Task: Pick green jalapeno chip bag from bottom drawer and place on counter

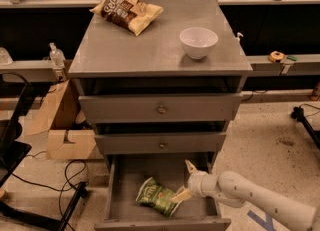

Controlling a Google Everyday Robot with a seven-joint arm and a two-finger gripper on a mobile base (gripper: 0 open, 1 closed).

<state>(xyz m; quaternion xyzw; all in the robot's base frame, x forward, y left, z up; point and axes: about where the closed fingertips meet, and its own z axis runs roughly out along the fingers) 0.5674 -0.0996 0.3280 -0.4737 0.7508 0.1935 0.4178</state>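
The green jalapeno chip bag [158, 196] lies flat in the open bottom drawer [120, 185], near its front middle. My gripper [185, 181] reaches in from the right on a white arm, just right of the bag. Its fingers are spread apart: the lower finger [180, 195] touches the bag's right edge, the upper finger points up above the drawer floor. Nothing is held. The counter [130, 50] is the grey top of the cabinet.
On the counter stand a white bowl [198, 42] at the right and a brown-and-yellow chip bag [127, 10] at the back left. Two shut upper drawers with knobs sit above. Cardboard [60, 125] and cables lie on the floor at the left.
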